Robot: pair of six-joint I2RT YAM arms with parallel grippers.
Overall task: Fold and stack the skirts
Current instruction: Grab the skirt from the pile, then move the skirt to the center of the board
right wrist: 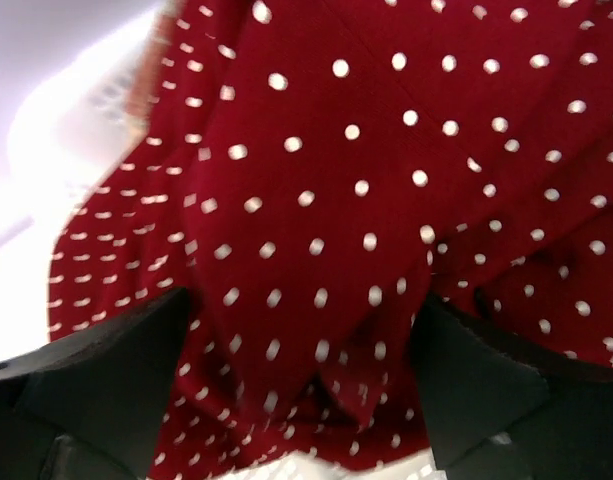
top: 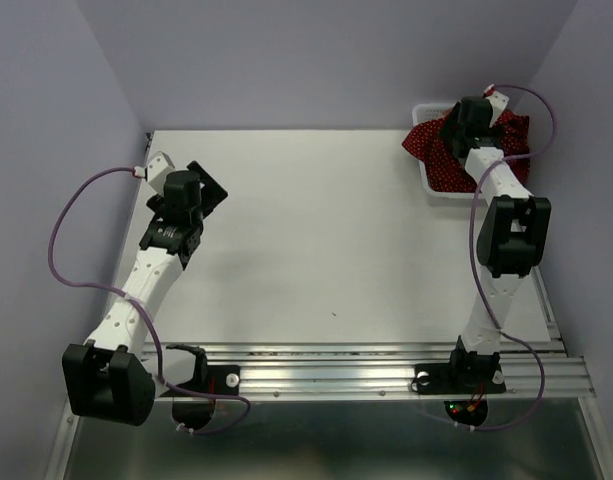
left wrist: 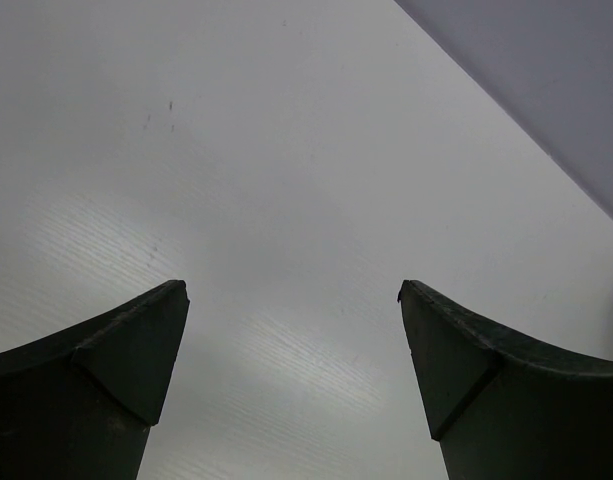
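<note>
The bench is big, white and flat. It fills the middle of the top view.

The left arm leans from 7 o'clock up to 9 o'clock. The right arm stands at 5 o'clock and reaches up to 1 o'clock.

A white basket sits on the far corner of the bench, at 1 o'clock. The right arm's far end is over it.

The skirts are in the basket, all in one lumpy heap. The cloth that shows is dark red with small white dots. From the top, the heap is longer from 9 o'clock to 3 o'clock than from 12 to 6. One red corner hangs over the basket's side at 9 o'clock, toward the bare bench. The cloth is too bunched up to tell which end is the waist.

The left gripper is let go and spread wide. It holds nothing, and only bare bench shows between its two fingers.

The right gripper is spread wide too, right down at the heap. Folded red dotted cloth fills the gap between its fingers. It is not squeezing the cloth. I cannot tell if the fingers touch it.
</note>
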